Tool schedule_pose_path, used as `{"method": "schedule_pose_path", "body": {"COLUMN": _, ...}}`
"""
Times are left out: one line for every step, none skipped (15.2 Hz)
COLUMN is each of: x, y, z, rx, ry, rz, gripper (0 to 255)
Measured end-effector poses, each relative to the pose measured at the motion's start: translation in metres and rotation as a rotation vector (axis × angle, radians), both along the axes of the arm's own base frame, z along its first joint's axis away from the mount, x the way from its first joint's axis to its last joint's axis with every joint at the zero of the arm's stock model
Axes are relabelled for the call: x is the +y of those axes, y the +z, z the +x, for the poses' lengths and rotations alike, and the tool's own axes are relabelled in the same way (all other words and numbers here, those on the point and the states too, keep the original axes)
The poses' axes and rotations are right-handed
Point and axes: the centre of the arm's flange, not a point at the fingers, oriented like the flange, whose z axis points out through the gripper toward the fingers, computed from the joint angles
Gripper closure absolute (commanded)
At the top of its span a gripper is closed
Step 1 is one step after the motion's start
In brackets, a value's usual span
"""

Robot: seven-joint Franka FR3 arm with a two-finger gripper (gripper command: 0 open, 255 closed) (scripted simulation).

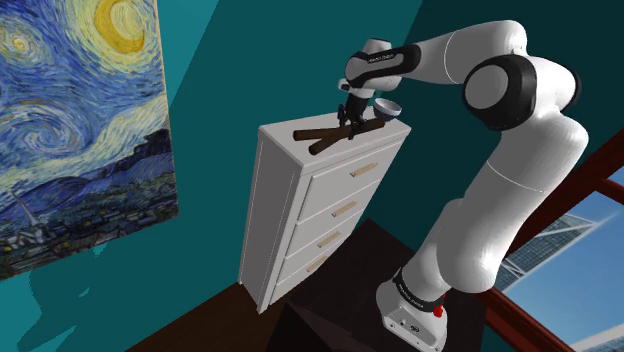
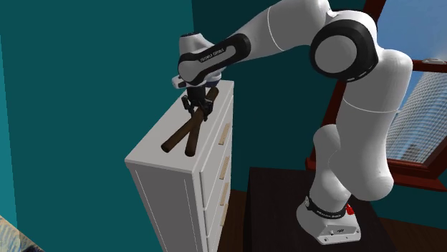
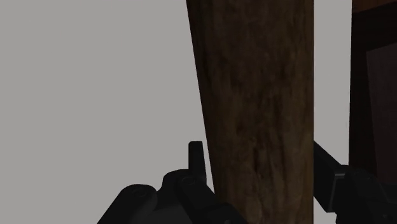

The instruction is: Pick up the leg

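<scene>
Here, atop a white dresser (image 1: 282, 215), we see the end effector (image 1: 351, 113) set over a pair of brown wooden legs (image 1: 330, 138) that lie crossed on the dresser's top. In the wrist view the leg (image 3: 257, 95) runs straight between the two black fingers (image 3: 196, 159). They stand apart by more than the leg's width, one on each side, with a gap at the left one, so the end effector does not yet have the leg clasped, with the grey dresser top behind it. Which of the two crossed pieces this is, we cannot tell from the other views.

In the second exterior view the pair forms a narrow V. Its closed end lies under the end effector (image 2: 198, 109) and its open ends point toward the dresser's near corner. A small grey-blue bowl (image 1: 387, 108) sits on the dresser top just beside the end effector, on the shoulder view's right.

The dresser has four drawers with pale handles and stands against a teal wall (image 1: 230, 60). The white arm (image 1: 520, 150) arches over from its base on a dark stand (image 2: 276, 207). A painting (image 1: 80, 130) of a swirling blue and yellow night sky hangs at the shoulder view's left. A red-framed window (image 1: 575, 250) showing towers is at its lower right.
</scene>
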Motion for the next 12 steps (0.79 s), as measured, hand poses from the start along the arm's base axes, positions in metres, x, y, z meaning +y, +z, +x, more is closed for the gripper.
{"method": "schedule_pose_path", "body": {"x": 0.000, "y": 0.005, "z": -0.001, "rx": 0.000, "ry": 0.000, "rz": 0.000, "gripper": 255}}
{"method": "schedule_pose_path", "body": {"x": 0.000, "y": 0.009, "z": -0.001, "rx": 0.000, "ry": 0.000, "rz": 0.000, "gripper": 255}}
{"method": "schedule_pose_path", "body": {"x": -0.001, "y": 0.015, "z": -0.001, "rx": 0.000, "ry": 0.000, "rz": 0.000, "gripper": 255}}
{"method": "schedule_pose_path", "body": {"x": -0.002, "y": 0.020, "z": -0.001, "rx": 0.000, "ry": 0.000, "rz": 0.000, "gripper": 255}}
{"method": "schedule_pose_path", "body": {"x": 0.000, "y": 0.026, "z": -0.001, "rx": 0.000, "ry": 0.000, "rz": 0.000, "gripper": 255}}
{"method": "schedule_pose_path", "body": {"x": 0.000, "y": 0.031, "z": -0.001, "rx": 0.000, "ry": 0.000, "rz": 0.000, "gripper": 255}}
{"method": "schedule_pose_path", "body": {"x": 0.000, "y": 0.036, "z": 0.000, "rx": 0.000, "ry": 0.000, "rz": 0.000, "gripper": 255}}
{"method": "schedule_pose_path", "body": {"x": 0.000, "y": 0.042, "z": 0.001, "rx": 0.000, "ry": 0.000, "rz": 0.000, "gripper": 255}}
{"method": "schedule_pose_path", "body": {"x": 0.001, "y": 0.046, "z": 0.000, "rx": 0.000, "ry": 0.000, "rz": 0.000, "gripper": 255}}
{"method": "schedule_pose_path", "body": {"x": 0.001, "y": 0.050, "z": 0.000, "rx": 0.000, "ry": 0.000, "rz": 0.000, "gripper": 255}}
{"method": "schedule_pose_path", "body": {"x": 0.000, "y": 0.057, "z": 0.001, "rx": 0.000, "ry": 0.000, "rz": 0.000, "gripper": 255}}
{"method": "schedule_pose_path", "body": {"x": 0.000, "y": 0.063, "z": 0.001, "rx": 0.000, "ry": 0.000, "rz": 0.000, "gripper": 255}}
